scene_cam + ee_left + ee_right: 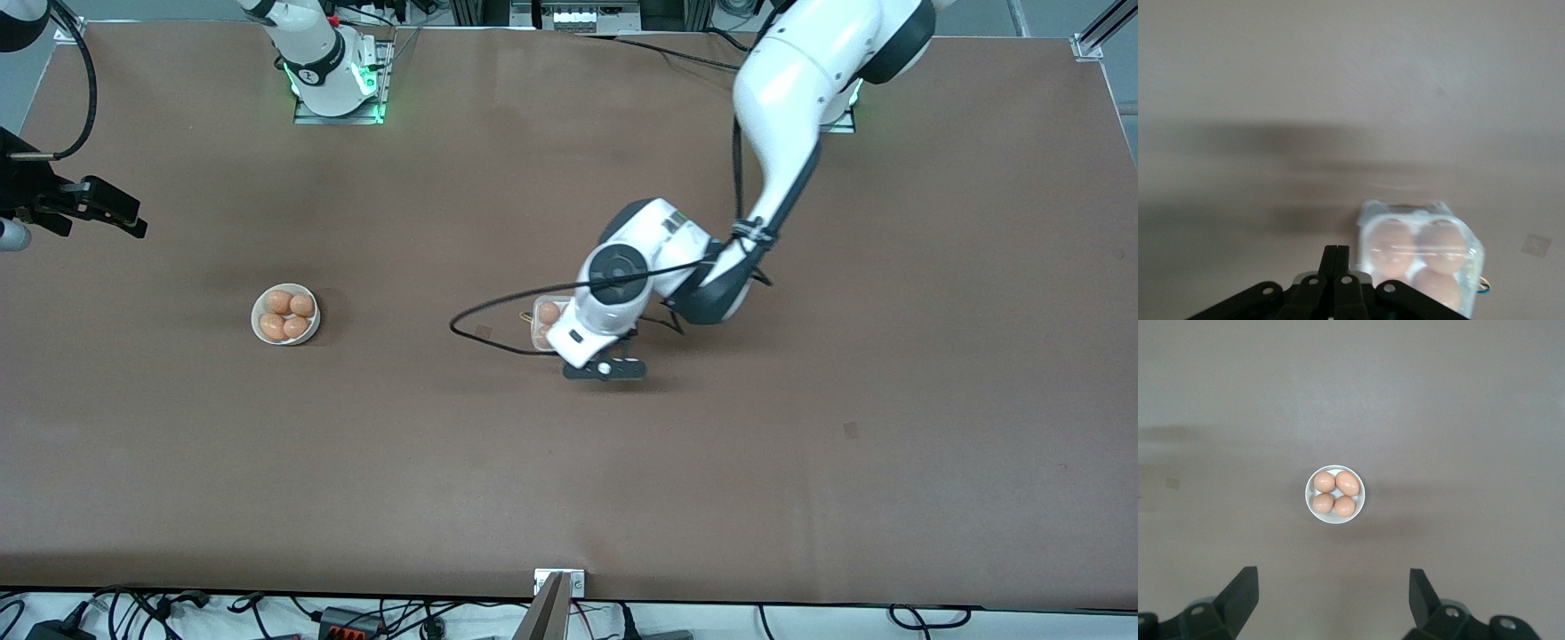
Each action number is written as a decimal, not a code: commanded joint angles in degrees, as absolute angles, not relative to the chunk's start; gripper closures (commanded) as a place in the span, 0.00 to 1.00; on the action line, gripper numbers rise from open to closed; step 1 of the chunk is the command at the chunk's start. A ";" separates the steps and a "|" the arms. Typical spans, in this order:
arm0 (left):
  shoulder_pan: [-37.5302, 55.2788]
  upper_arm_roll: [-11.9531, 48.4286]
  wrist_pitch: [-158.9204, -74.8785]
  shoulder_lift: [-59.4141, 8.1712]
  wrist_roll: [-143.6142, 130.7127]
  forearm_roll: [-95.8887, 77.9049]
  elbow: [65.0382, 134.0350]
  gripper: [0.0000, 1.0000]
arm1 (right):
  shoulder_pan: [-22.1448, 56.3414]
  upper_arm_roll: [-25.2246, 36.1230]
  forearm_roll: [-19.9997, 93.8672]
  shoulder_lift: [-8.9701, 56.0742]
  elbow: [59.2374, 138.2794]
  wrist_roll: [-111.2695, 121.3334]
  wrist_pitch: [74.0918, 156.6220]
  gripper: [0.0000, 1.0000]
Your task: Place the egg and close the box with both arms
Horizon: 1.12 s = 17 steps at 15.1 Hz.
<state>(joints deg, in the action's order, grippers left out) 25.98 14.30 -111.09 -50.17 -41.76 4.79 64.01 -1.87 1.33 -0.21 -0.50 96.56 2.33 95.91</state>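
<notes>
Left tool (1336,257) pinched together w/ nothing in it, low by the clear plastic egg carton (1421,257), lid already closed imo; right tool (1331,600) spread apart, waiting over round white bowl of brown eggs (1335,494).

Soft overhead light (left wrist view seemingly blurred)
</notes>
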 commanded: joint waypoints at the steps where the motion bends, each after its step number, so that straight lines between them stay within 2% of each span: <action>1: 22.51 14.94 -105.92 -44.23 -40.17 6.50 65.04 1.00 | -1.93 1.05 -0.44 -0.79 96.42 2.11 95.36 0.00; 6: 17.33 14.33 -100.38 -37.19 -39.81 6.68 67.14 1.00 | -1.85 1.14 -0.35 -0.97 96.33 2.11 95.80 0.00; 11: 9.07 14.41 -100.20 -25.60 -35.97 6.68 76.01 1.00 | -1.93 1.14 -0.35 -1.14 96.33 2.11 95.89 0.00; 17: 2.12 14.85 -93.18 -17.85 -27.52 6.33 76.38 1.00 | -1.93 1.14 -0.35 -1.23 96.42 2.11 95.54 0.00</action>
